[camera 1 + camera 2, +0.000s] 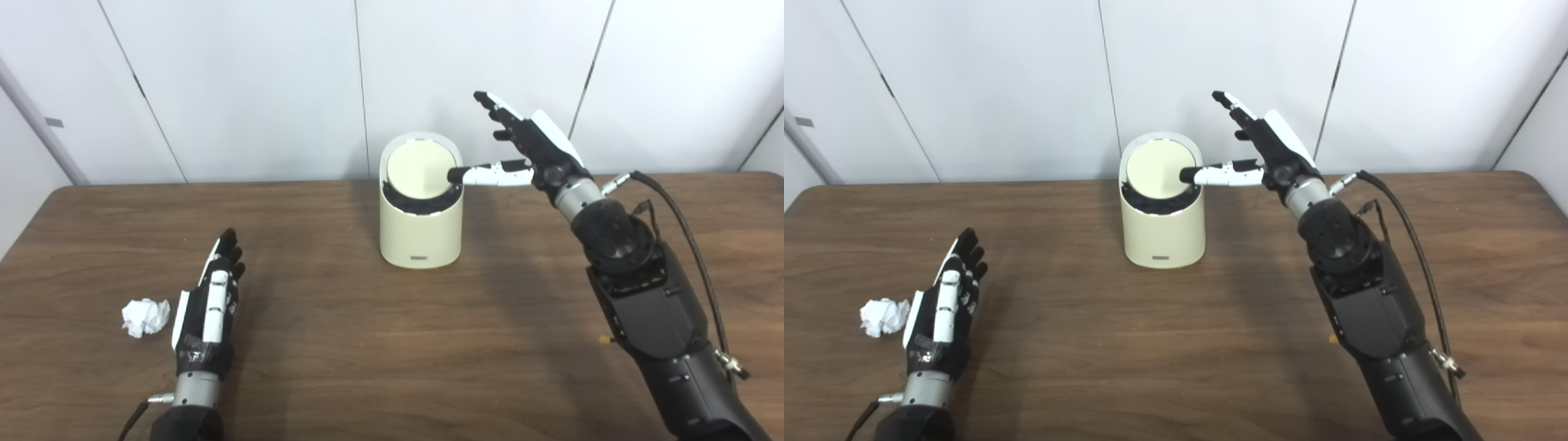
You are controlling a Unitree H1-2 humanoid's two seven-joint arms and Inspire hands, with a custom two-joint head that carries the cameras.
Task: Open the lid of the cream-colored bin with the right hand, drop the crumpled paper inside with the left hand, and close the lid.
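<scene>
Left eye view: our right hand [527, 150], fingers spread, thumb at the bin [420, 229] lid [421, 171] (tilted); left hand [208, 306] open, empty beside paper [145, 316]. Next, we grasp it.

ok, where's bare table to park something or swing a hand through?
Wide bare patch in front of the bin, between the left hand and the right arm. Also bare left of the bin. Tight spots: between left hand and crumpled paper, and at the lid where the right hand reaches.

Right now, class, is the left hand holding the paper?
No. The paper lies on the table beside the open left hand, apart from its fingers.
</scene>
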